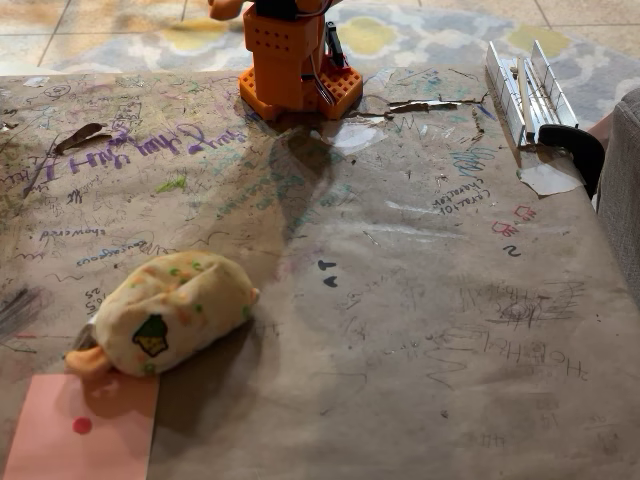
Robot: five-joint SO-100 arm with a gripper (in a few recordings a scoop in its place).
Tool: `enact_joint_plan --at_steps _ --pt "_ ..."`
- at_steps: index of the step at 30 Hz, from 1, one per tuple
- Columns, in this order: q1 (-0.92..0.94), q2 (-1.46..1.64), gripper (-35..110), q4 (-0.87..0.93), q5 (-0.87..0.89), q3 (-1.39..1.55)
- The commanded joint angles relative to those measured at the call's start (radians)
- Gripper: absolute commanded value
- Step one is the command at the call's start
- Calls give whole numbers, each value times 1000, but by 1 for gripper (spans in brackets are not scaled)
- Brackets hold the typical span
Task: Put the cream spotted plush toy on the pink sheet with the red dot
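Observation:
The cream spotted plush toy [172,311] lies on its side on the brown paper table cover at the lower left of the fixed view, with orange, yellow and green patches and an orange stubby end [87,360] pointing left. That orange end overlaps the top edge of the pink sheet [85,428], which lies flat at the bottom left corner with its red dot [82,425] uncovered. The orange arm's base [297,62] stands at the far middle edge of the table. The arm rises out of the picture, and its shadow falls on the table in front of the base.
The brown paper cover [420,300] is scribbled with pen marks. A white metal rack [527,92] with a black clamp [577,148] sits at the far right edge. A grey upholstered edge [625,190] borders the right side. Patterned rug lies beyond the table.

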Motion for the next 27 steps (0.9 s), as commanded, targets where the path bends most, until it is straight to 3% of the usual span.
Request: enact_joint_plan --at_steps 1,9,12,15,18,23,27 --pt "29 20 31 -34 -8 -32" --pt "28 20 30 -11 -11 -32" --pt "6 20 22 26 117 -32" --pt "-41 21 2 95 477 -32" --pt "-31 21 0 362 759 -32" --pt "23 21 0 606 1497 -31" --pt "9 23 0 856 1672 -31"
